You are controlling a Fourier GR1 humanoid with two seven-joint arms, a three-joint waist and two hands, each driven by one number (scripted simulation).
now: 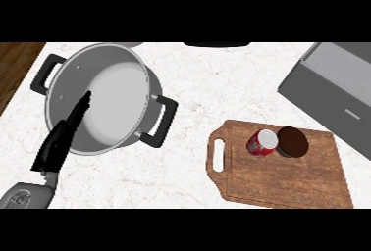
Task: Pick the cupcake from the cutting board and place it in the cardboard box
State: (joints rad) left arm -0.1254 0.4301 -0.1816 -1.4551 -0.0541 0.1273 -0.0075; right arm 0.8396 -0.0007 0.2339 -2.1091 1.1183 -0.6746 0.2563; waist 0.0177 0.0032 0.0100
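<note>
The robot's black left hand (59,142) rises from its grey forearm (25,195) at the lower left, fingers straight and pointing upward.

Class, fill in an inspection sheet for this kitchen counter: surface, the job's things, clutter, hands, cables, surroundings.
Surface: white marbled counter.
Job's things: cupcake on the wooden cutting board; grey box at right, partly out of view.
Clutter: steel pot with black handles, at left.
Hands: left hand open, fingers straight, over the pot; right hand not in view.
Cables: nothing seen.
Surroundings: wood strip at the far left; dark object at the top edge.
</note>
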